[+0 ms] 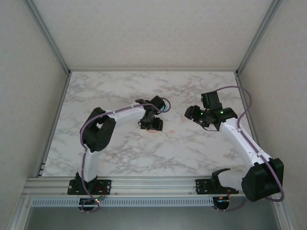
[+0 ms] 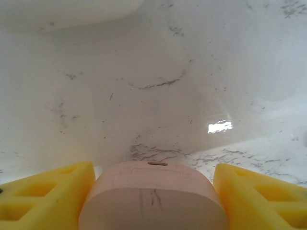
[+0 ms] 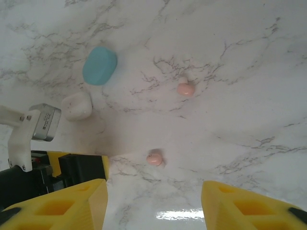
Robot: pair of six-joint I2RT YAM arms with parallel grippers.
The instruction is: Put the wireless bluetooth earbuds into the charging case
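Now, on the left side, the left gripper (image 2: 153,167) is down at the marble table (image 2: 158,72). Its yellow fingers (image 2: 48,191) stand one on each side of a pale pink charging case (image 2: 153,199). That case lies closed, its seam and a small slot in plain view of the camera, and it sits just beside both fingers. Whether they press it or merely flank it cannot be told.

Across the table, the right gripper (image 3: 153,206) hovers above the marble, jaws spread wide and nothing between them. Below it a pinkish-orange earbud (image 3: 154,158) lies on bare table, nearer the spread fingers. A second earbud (image 3: 185,87) of the same colour sits farther out, well apart from the first.

Off to the left of that wrist view, a teal case (image 3: 100,65) and a whitish case (image 3: 76,105) lie close together, both closed, with the left arm's gripper near the whitish one. From above, the two grippers face each other near the table's middle.
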